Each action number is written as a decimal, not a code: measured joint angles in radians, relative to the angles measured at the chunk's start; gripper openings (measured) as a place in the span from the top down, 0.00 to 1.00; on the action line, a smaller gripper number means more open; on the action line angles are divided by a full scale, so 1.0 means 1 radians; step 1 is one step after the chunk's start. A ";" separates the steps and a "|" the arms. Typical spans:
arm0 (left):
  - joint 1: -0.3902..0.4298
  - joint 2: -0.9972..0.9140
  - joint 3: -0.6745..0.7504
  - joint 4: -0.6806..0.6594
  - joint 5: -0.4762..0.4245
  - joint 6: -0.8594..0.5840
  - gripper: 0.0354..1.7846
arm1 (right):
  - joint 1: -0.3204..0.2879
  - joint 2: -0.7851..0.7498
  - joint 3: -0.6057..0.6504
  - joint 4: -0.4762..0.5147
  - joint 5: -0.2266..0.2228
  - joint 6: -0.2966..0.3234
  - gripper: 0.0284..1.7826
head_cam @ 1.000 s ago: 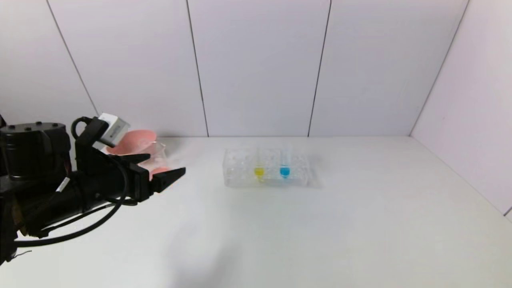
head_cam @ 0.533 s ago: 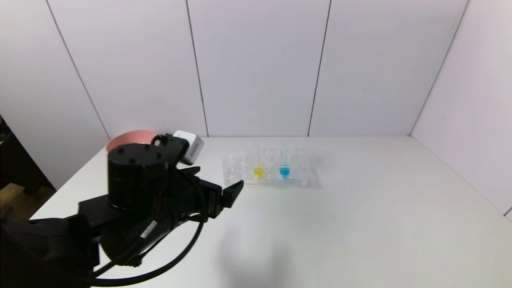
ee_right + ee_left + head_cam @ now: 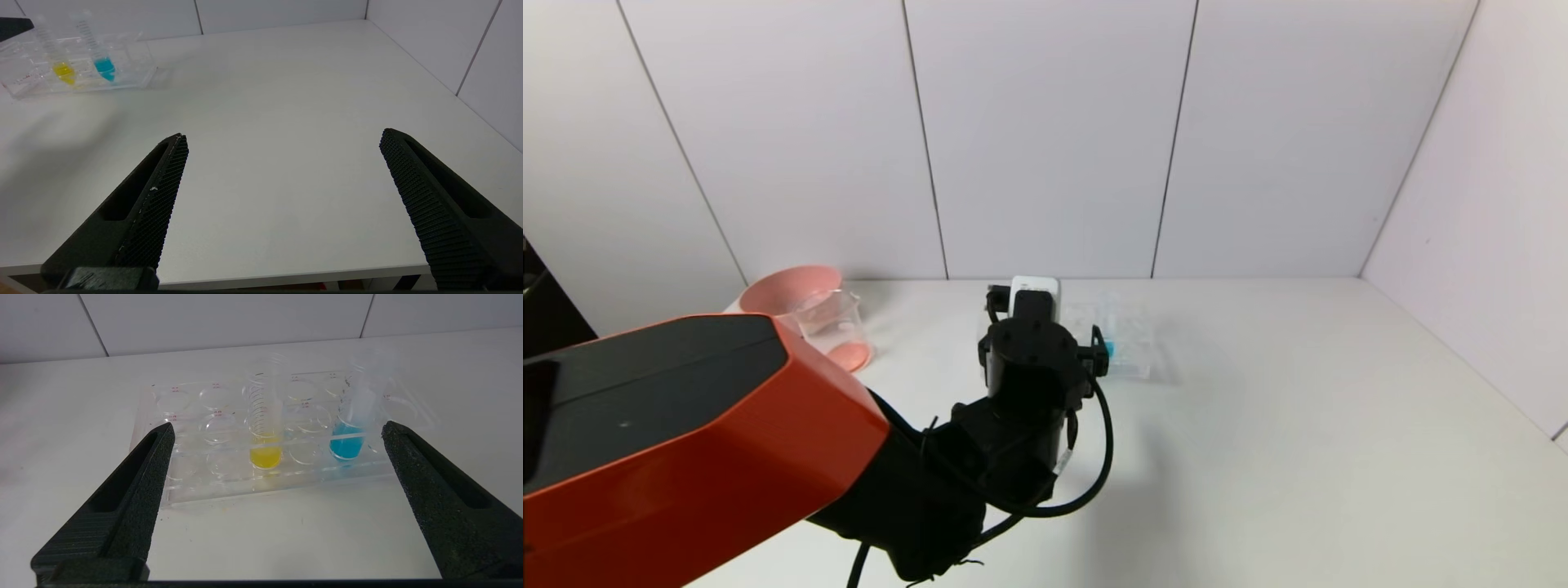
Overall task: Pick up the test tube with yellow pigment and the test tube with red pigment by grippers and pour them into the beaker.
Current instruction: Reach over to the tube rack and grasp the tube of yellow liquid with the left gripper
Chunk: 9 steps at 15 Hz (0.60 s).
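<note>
Left gripper (image 3: 273, 428) spread wide just short of rack (image 3: 196, 486), facing upright yellow tube (image 3: 264, 416); right gripper (image 3: 282, 141) likewise open, parked; risk of nudging blue tube (image 3: 353, 416) or grabbing it instead.
</note>
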State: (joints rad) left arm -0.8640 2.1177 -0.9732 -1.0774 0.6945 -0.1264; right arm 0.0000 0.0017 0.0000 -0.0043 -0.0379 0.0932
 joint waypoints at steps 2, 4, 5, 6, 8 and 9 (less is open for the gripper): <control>-0.001 0.058 -0.053 -0.007 0.016 0.020 0.01 | 0.000 0.000 0.000 0.000 0.000 0.000 0.04; 0.007 0.110 -0.113 -0.017 0.043 0.044 0.01 | 0.000 0.000 0.000 0.000 0.000 0.000 0.04; 0.014 0.133 -0.140 -0.032 0.053 0.063 0.01 | 0.000 0.000 0.000 0.000 0.000 0.000 0.04; 0.024 0.153 -0.161 -0.053 0.056 0.087 0.01 | 0.000 0.000 0.000 0.000 0.000 0.000 0.04; 0.045 0.186 -0.199 -0.079 0.056 0.120 0.01 | 0.000 0.000 0.000 0.000 0.000 0.000 0.04; 0.055 0.200 -0.220 -0.079 0.056 0.123 0.01 | 0.000 0.000 0.000 0.000 0.000 0.000 0.04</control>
State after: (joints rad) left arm -0.8091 2.3179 -1.1936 -1.1564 0.7504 -0.0032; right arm 0.0000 0.0017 0.0000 -0.0038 -0.0379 0.0932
